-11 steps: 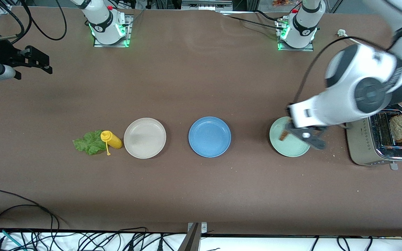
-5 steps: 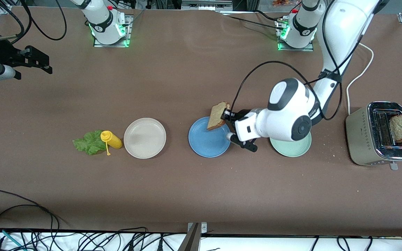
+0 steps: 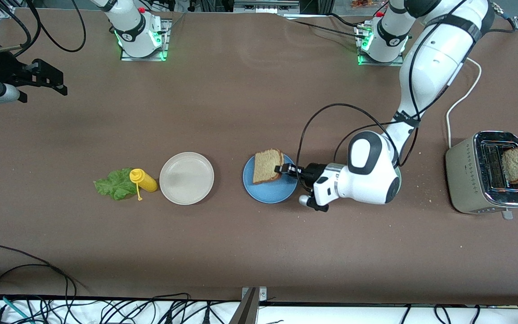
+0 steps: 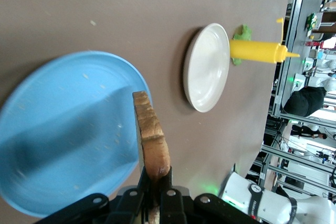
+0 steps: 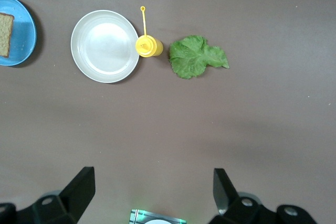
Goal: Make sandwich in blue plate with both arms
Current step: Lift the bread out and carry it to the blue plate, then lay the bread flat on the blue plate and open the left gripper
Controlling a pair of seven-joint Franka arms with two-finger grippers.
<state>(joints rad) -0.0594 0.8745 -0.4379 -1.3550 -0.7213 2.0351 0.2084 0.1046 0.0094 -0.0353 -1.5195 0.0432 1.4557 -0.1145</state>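
Observation:
My left gripper point(image 3: 281, 170) is shut on the edge of a brown-crusted toast slice point(image 3: 267, 165) and holds it tilted low over the blue plate point(image 3: 270, 192). In the left wrist view the toast point(image 4: 152, 140) stands edge-on between the fingers point(image 4: 169, 192), over the blue plate's rim point(image 4: 63, 145). A second toast slice point(image 3: 516, 164) sticks out of the toaster point(image 3: 470, 189). The green lettuce leaf point(image 3: 114, 183) lies on the table toward the right arm's end. My right gripper point(image 3: 50, 82) waits, open and empty, high over that end of the table; its fingers point(image 5: 79, 184) are spread wide.
A yellow squeeze bottle point(image 3: 143, 180) stands beside the lettuce, not touching it. A beige plate point(image 3: 186, 178) sits between the bottle and the blue plate. A pale green plate point(image 3: 399, 180) is mostly hidden under the left arm. The right wrist view shows the lettuce point(image 5: 197, 56), bottle point(image 5: 148, 45) and beige plate point(image 5: 105, 45).
My left arm carried the toast from over the pale green plate to the blue plate, then lowered it closer to the plate. The right arm has not moved.

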